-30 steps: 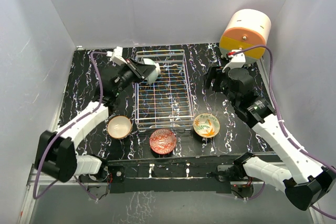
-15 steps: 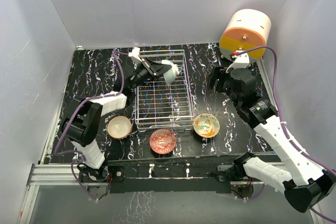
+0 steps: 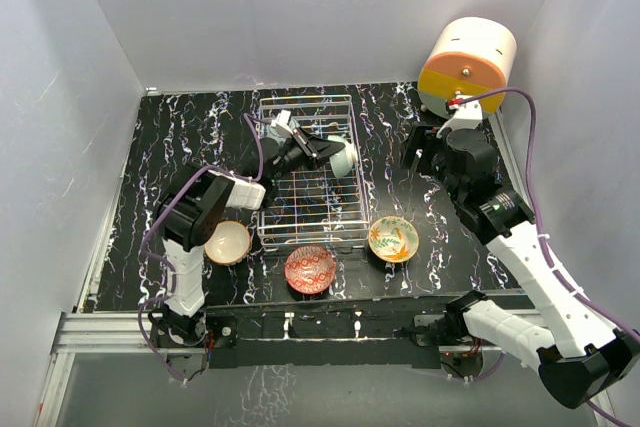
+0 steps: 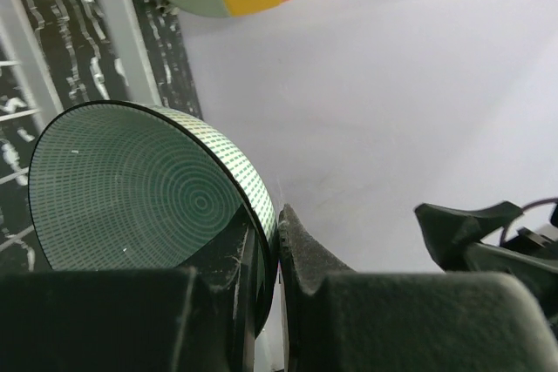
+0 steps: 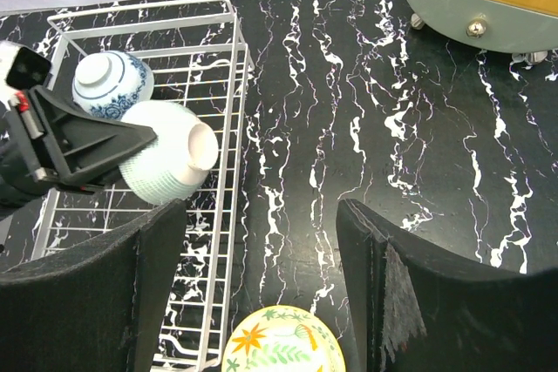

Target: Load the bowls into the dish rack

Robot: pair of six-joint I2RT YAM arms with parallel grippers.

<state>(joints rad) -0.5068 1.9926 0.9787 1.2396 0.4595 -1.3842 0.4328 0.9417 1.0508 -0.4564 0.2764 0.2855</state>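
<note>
My left gripper [image 3: 328, 151] is shut on the rim of the pale mint bowl [image 3: 344, 158] and holds it tilted on its side over the right side of the wire dish rack [image 3: 300, 209]. In the left wrist view the fingers [image 4: 301, 241] pinch the mint bowl [image 4: 131, 198]. The right wrist view shows the mint bowl [image 5: 161, 163] beside a blue-white bowl [image 5: 112, 80] lying upside down in the rack [image 5: 218, 241]. A cream-tan bowl [image 3: 228, 242], a red bowl [image 3: 310, 269] and a yellow-green leafy bowl [image 3: 393, 238] sit on the table at the rack's near end. My right gripper [image 3: 415, 152] is open and empty, to the right of the rack.
A cream-and-orange cylindrical drawer unit [image 3: 467, 62] stands at the far right corner. The black marbled table [image 3: 170, 147] is enclosed by white walls. The yellow-green bowl [image 5: 283, 341] lies just below my right gripper [image 5: 261, 211].
My left arm has carried the mint bowl rightward, from the rack's far left corner to over its right side. The right arm has shifted slightly.
</note>
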